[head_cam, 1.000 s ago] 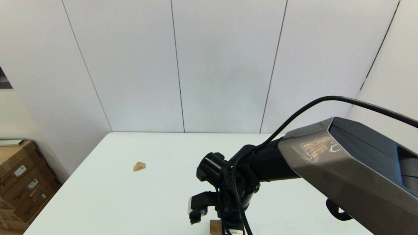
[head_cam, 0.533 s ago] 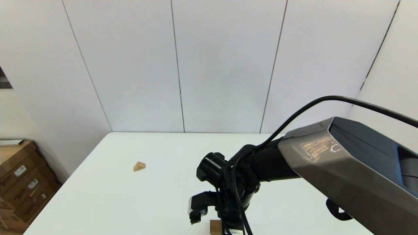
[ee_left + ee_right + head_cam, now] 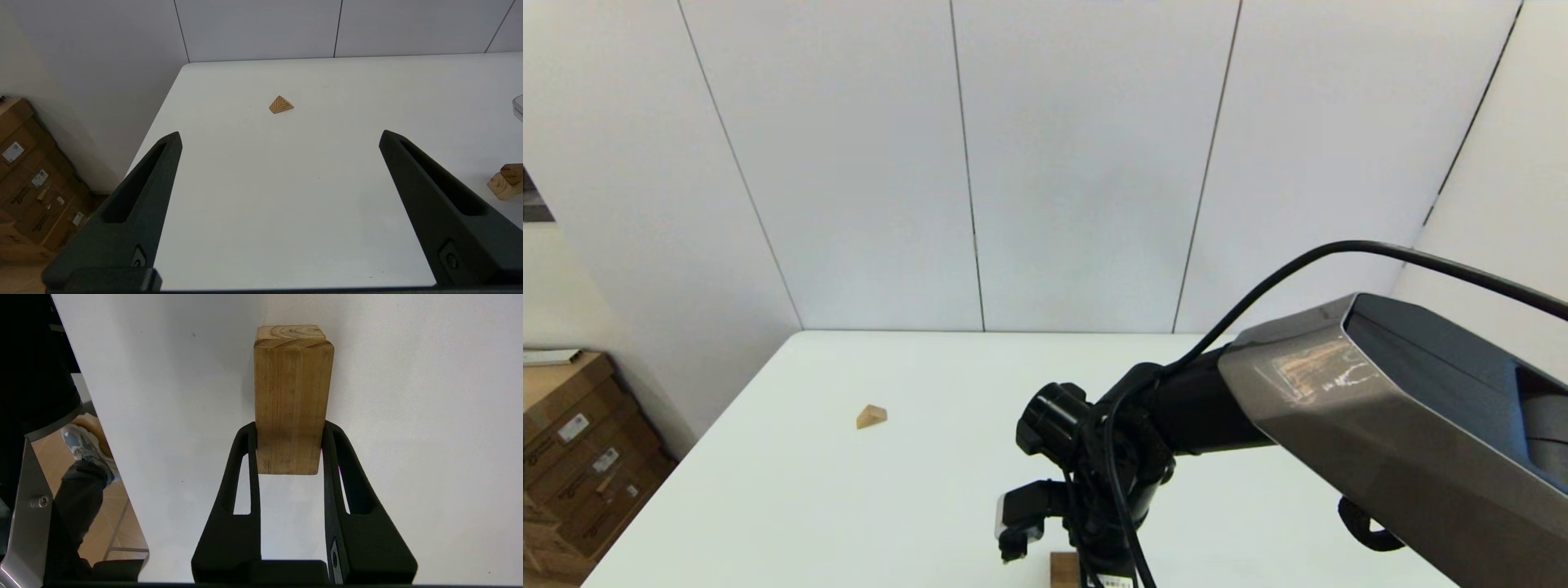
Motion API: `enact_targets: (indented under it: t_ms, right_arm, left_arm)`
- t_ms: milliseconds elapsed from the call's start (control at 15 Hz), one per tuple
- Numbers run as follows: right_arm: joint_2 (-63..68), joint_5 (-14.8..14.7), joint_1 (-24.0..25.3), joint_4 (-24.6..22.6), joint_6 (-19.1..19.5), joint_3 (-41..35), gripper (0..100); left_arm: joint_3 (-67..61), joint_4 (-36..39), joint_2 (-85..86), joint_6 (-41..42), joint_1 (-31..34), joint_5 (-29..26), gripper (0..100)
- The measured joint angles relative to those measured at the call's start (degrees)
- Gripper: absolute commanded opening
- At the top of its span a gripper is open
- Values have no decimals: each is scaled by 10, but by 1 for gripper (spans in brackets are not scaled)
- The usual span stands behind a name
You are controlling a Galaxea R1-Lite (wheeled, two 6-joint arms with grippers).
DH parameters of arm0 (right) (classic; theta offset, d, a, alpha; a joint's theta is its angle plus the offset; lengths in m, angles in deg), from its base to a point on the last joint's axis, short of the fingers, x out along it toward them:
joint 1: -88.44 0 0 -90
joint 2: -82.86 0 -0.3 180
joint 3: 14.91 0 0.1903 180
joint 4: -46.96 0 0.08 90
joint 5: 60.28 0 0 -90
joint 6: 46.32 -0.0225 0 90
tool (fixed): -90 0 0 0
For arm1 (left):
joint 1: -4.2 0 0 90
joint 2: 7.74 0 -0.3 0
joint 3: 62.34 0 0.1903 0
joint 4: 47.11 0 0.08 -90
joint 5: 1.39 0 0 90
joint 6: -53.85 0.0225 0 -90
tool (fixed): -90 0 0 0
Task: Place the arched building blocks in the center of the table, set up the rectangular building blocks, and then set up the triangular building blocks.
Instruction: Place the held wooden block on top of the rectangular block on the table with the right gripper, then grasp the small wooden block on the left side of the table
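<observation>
Rectangular building blocks (image 3: 1062, 569) barely show in the head view: one tan corner at the bottom centre of the frame, under the right gripper (image 3: 1086, 563), while the triangular building blocks (image 3: 872, 416) sit at left of centre on the table (image 3: 915, 490).

Through the left wrist view, the left gripper (image 3: 280, 139) hangs spread wide and empty, the triangular piece up the frame from it and the arched building blocks (image 3: 506, 181) at the right edge.

From the right wrist view, the right gripper's fingers (image 3: 245, 457) clamp the rectangular piece's long side faces near one end. Rigid and light, it probably holds well there.
</observation>
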State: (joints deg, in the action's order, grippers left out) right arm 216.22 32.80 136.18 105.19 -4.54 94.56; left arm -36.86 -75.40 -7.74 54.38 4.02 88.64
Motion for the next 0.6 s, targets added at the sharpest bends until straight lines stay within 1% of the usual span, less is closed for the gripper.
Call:
enact_targets:
  t_ms: [67,600]
  right_arm:
    - [0,0,-1,0,0,0,100]
    - [-1,6,-2,-1,-7,2,100]
  left_arm:
    - [0,0,0,0,0,0,100]
    - [0,0,0,0,0,0,100]
